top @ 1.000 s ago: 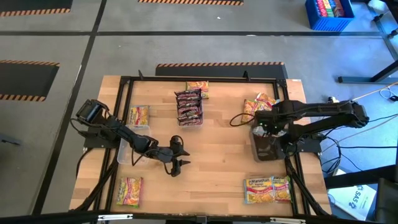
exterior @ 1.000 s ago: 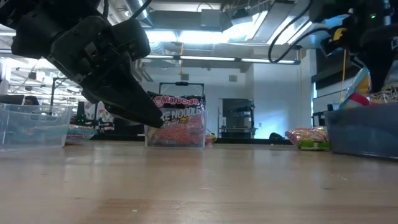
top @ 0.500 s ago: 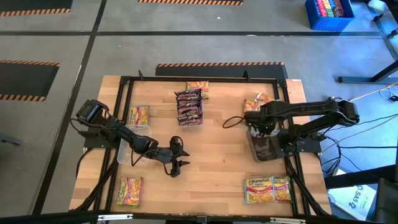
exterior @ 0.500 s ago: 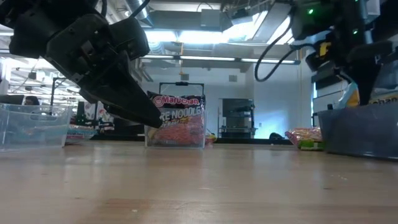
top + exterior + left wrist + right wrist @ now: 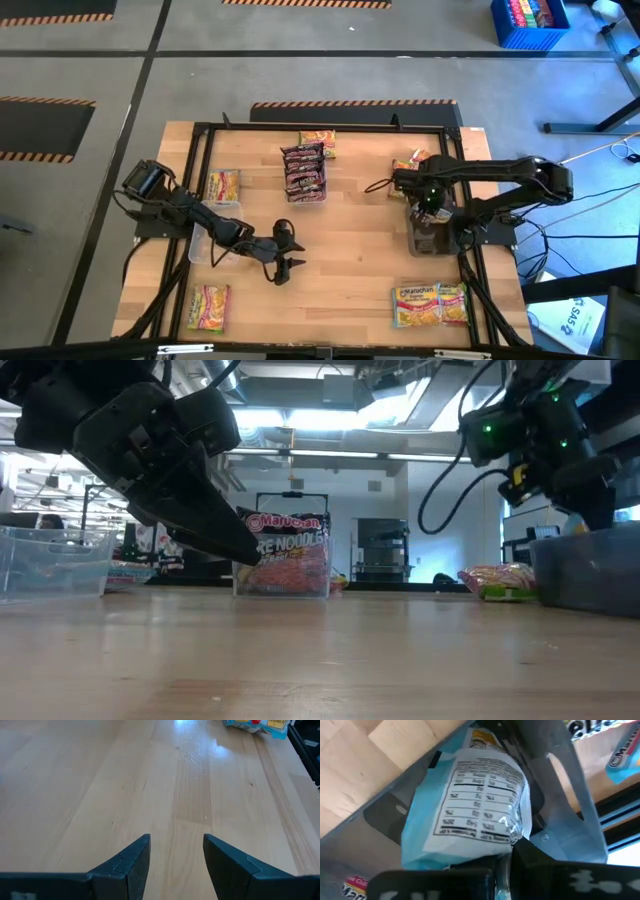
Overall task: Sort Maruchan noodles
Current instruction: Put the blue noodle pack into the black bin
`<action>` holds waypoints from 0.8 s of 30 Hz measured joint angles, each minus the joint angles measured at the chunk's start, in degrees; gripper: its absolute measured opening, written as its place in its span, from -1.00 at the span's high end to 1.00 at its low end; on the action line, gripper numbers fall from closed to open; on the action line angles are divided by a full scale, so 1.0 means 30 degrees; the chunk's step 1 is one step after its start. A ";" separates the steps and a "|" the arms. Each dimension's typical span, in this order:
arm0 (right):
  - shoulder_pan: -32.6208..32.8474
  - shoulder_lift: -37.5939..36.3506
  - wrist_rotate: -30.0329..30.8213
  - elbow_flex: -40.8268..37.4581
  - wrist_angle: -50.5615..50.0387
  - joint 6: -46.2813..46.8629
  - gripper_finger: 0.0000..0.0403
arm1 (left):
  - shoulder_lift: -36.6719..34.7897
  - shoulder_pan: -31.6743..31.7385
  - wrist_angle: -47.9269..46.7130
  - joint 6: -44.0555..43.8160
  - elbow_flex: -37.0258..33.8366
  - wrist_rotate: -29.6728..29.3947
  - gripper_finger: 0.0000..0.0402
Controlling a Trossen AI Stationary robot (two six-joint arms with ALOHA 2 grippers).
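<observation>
Now the light blue noodle packet (image 5: 470, 810) hangs over the clear bin (image 5: 570, 815) at the right side of the worktop (image 5: 350, 240), pinched by the clenched right claw (image 5: 432, 205). Next it should be released inside. The left claw (image 5: 172, 865) waits released, mid-worktop.

Light-blue noodle packet (image 5: 470, 810) in clear bin (image 5: 570, 795), nutrition label up.

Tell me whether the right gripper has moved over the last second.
Yes. The right gripper, clamped on a light blue noodle packet, came down, over the right-hand clear bin.
</observation>
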 joint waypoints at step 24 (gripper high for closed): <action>0.0065 0.0010 0.3270 0.0633 -0.0113 -0.0013 0.20 | 0.0000 0.0000 0.0109 0.0043 0.0000 -0.0423 0.12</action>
